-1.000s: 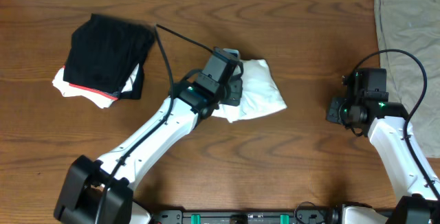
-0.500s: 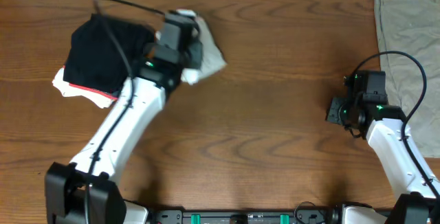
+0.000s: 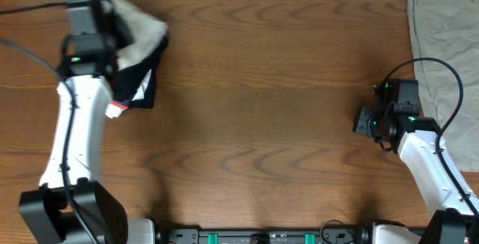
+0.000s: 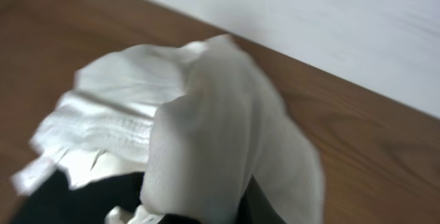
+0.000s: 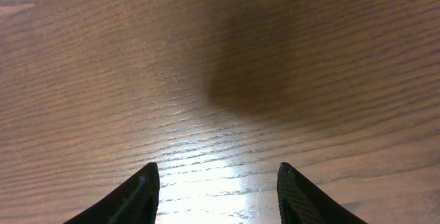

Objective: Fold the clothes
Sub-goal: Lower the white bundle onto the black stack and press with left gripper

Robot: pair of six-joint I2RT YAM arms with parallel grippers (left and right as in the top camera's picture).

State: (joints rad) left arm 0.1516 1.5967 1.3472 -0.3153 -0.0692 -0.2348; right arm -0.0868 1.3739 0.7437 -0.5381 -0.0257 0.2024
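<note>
**Operator:** At 10 o'clock in the overhead view, what is the status of the left gripper (image 3: 103,10)?

**Technician:** Its jaws are closed on the white T-shirt (image 3: 142,28). The shirt is a bunched bundle that extends from the gripper toward 3 o'clock. It sits over the top edge of the black folded garment (image 3: 138,83), which lies on the table (image 3: 262,124).

**Operator:** What does the left wrist view show?

**Technician:** The white T-shirt (image 4: 206,128) fills the centre as crumpled folds. The black folded garment (image 4: 62,207) shows at 7 o'clock, below the shirt. Wood of the table (image 4: 364,162) shows at 4 o'clock. The cloth partly hides the fingers.

**Operator:** Report on the right gripper (image 3: 369,122).

**Technician:** It is at 3 o'clock in the overhead view. Its jaws are parted and hold nothing. In the right wrist view, both fingertips (image 5: 130,196) stand apart above bare wood grain.

**Operator:** Is anything further right?

**Technician:** The olive-grey cloth (image 3: 445,34) lies flat between 2 and 3 o'clock. It is apart from the right gripper and runs off the table's right edge.
</note>
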